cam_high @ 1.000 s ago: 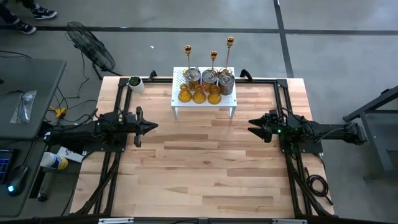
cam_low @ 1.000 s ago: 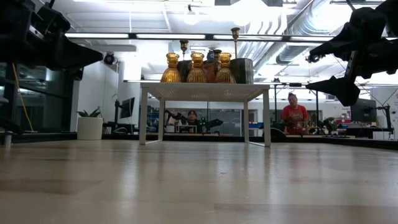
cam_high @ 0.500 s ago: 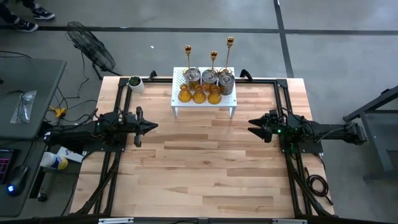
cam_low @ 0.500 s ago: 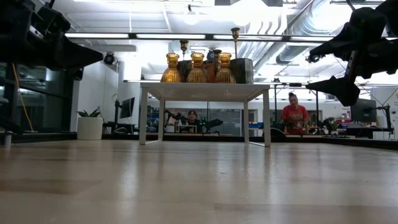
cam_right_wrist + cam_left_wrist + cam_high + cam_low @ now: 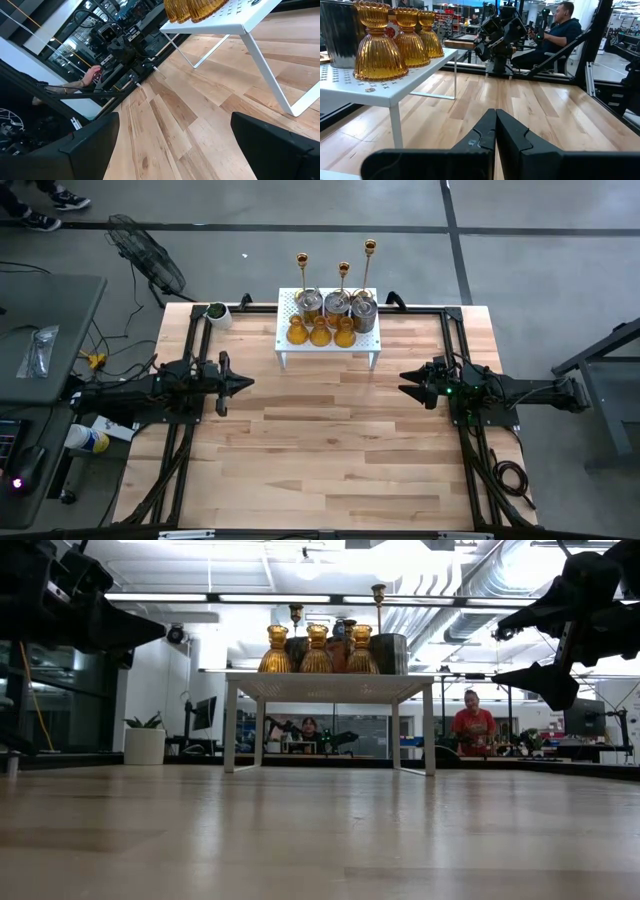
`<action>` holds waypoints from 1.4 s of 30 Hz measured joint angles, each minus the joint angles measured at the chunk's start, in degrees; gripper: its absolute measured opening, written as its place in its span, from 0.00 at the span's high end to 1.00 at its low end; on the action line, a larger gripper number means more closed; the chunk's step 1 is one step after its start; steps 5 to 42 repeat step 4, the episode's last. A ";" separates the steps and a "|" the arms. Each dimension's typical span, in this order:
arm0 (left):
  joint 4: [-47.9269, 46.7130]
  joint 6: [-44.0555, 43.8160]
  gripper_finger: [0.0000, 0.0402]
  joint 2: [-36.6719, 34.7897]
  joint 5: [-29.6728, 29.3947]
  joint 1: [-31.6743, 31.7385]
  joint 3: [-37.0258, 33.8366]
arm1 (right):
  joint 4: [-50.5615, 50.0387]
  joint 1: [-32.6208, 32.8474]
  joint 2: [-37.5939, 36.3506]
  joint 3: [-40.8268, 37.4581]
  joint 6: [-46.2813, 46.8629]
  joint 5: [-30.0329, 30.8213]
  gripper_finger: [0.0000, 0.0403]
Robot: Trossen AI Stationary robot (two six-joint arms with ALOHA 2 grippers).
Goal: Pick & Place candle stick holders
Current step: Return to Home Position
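The big wooden table (image 5: 330, 450) is mostly bare, and a white rack (image 5: 325, 357) stands at its far side, in the middle. The left gripper (image 5: 248, 383) hangs over the left part of the table and points inward. Its two fingers are pressed together with nothing between them. The right gripper (image 5: 403, 383) hangs over the right part and faces it. Its fingers are spread wide and hold nothing. All nine candle stick holders stand on top of the rack in three rows. The silver cups (image 5: 337, 305) are in the middle row. They look smooth and shiny, so I think they could slip, and a grip around the sides seems best. The amber glass ones (image 5: 320, 333) are in the near row, almost touching each other. Glass can break, so I would hold one softly at its thin neck above the wide ribbed bottom. The gold sticks (image 5: 344, 275) are in the far row. They are tall and thin and look easy to tip, so the stem seems the place to take them. The rack and all the holders are farther away than both grippers, between them, and well apart from each one.
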 joint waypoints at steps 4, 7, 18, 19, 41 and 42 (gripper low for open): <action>0.01 0.00 0.99 0.00 -0.02 0.00 -0.02 | -0.01 0.00 0.01 -0.02 0.00 0.00 0.07; 0.01 0.00 0.99 0.00 -0.02 0.00 -0.02 | -0.01 0.00 0.01 -0.02 0.00 0.00 0.07; 0.01 0.00 0.99 0.00 -0.02 0.00 -0.02 | -0.01 0.00 0.01 -0.02 0.00 0.00 0.07; 0.01 0.00 0.99 0.00 -0.02 0.00 -0.02 | -0.01 0.00 0.01 -0.02 0.00 0.00 0.07; 0.01 0.00 0.99 0.00 -0.02 0.00 -0.02 | -0.01 0.00 0.01 -0.02 0.00 0.00 0.07; 0.01 0.00 0.99 0.00 -0.02 0.00 -0.02 | -0.01 0.00 0.01 -0.02 0.00 0.00 0.07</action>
